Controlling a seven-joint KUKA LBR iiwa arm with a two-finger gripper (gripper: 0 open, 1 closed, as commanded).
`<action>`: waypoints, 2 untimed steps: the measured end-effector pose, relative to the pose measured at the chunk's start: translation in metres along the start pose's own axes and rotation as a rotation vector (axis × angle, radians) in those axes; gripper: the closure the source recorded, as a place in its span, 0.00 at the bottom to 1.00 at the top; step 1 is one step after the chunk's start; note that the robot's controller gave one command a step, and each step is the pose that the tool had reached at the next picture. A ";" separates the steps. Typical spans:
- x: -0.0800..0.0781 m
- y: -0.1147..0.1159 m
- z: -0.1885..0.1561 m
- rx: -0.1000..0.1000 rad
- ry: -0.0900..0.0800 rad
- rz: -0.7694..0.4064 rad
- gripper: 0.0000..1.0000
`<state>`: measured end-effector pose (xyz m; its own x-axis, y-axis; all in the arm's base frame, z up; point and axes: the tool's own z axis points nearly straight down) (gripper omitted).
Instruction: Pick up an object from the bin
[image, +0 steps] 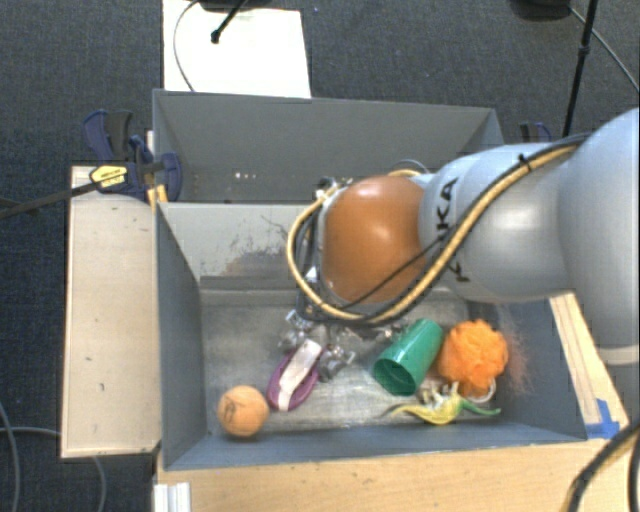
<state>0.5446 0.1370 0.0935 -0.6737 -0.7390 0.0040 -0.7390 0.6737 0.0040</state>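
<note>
My gripper (318, 350) reaches down under the orange wrist cover, low over the middle of the bin floor. Right at its fingertips lies a purple and white elongated thing (294, 378), slanting toward the bin's front. A green plastic cup (408, 357) lies on its side just to the right of the gripper, mouth facing front. An orange-brown ball (243, 411) rests at the front left, apart from the gripper.
A fuzzy orange ball (474, 353) sits at the right beside the cup. A small yellow and green toy figure (440, 407) lies in front of it near the front wall. The arm covers the bin's right back part.
</note>
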 end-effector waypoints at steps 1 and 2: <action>-0.002 -0.001 -0.021 0.003 -0.004 0.001 1.00; -0.003 -0.001 -0.032 0.006 -0.008 0.003 1.00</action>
<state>0.5479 0.1385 0.1254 -0.6759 -0.7370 -0.0043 -0.7370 0.6759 -0.0017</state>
